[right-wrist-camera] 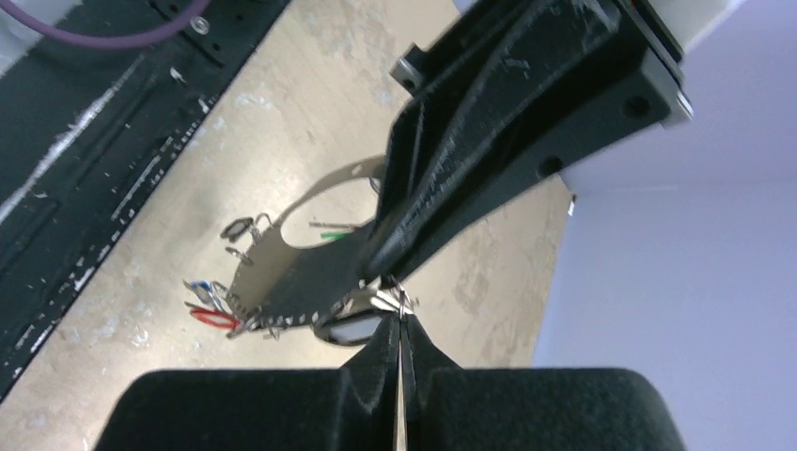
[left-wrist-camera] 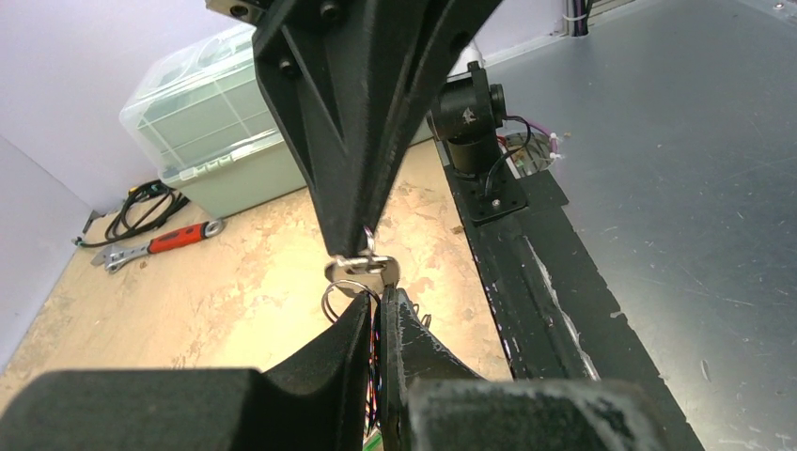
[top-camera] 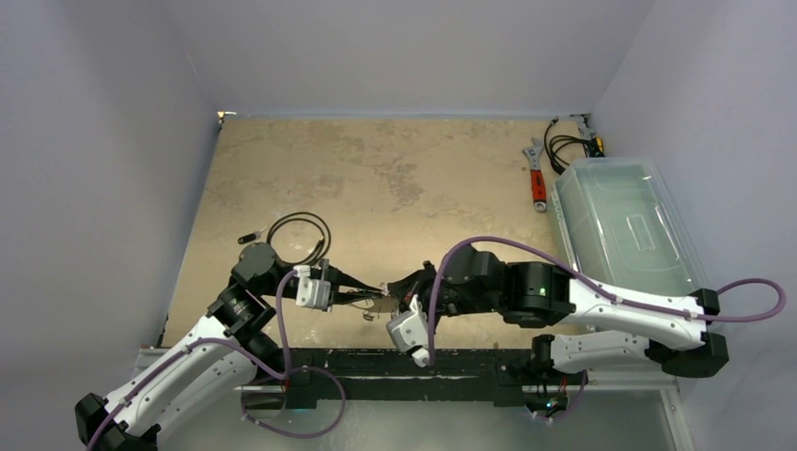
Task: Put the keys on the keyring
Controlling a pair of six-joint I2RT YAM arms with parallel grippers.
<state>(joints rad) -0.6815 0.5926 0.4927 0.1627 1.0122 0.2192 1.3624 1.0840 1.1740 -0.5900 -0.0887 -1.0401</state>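
Top view: both arms reach inward, high above the near part of the table (top-camera: 395,178), with the left gripper (top-camera: 368,299) and right gripper (top-camera: 399,285) tip to tip; bare board lies beyond, up to the cable loop (top-camera: 299,237), wrench (top-camera: 537,178) and bin (top-camera: 625,225). Left wrist view: the left jaws are nearly closed, and the right's are pinched tight on a silvery key (left-wrist-camera: 362,272) just above. Right wrist view: the left gripper clamps the rim of the keyring (right-wrist-camera: 282,272), with coloured keys (right-wrist-camera: 211,315) clustered at its opposite rim.

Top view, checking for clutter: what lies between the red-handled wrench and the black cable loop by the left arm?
Nothing. In the top view only bare tabletop stretches between the wrench and the cable loop.
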